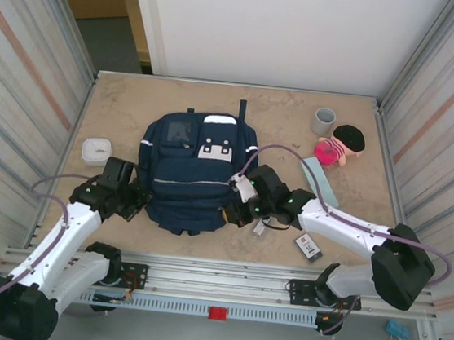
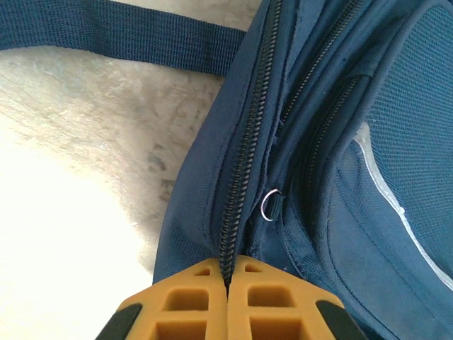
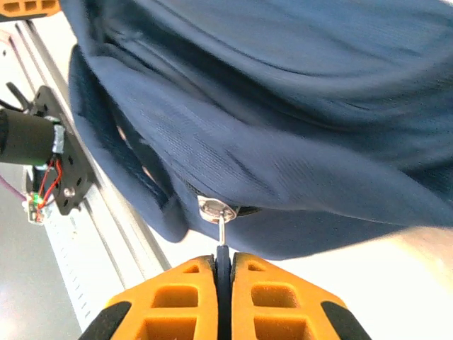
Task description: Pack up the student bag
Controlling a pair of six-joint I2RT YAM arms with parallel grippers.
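The student bag lies flat in the middle of the table, navy with white patches. My left gripper is at its lower left side. In the left wrist view its orange fingers are shut, pinching the bag's zipper seam between their tips, and a small metal ring sits just beyond. My right gripper is at the bag's lower right edge. In the right wrist view it is shut on the dark pull tab hanging from a silver zipper slider.
A white round object lies left of the bag. At the back right stand a grey cup and a doll. A pale flat item and a small white box lie right of the bag. Corrugated walls close both sides.
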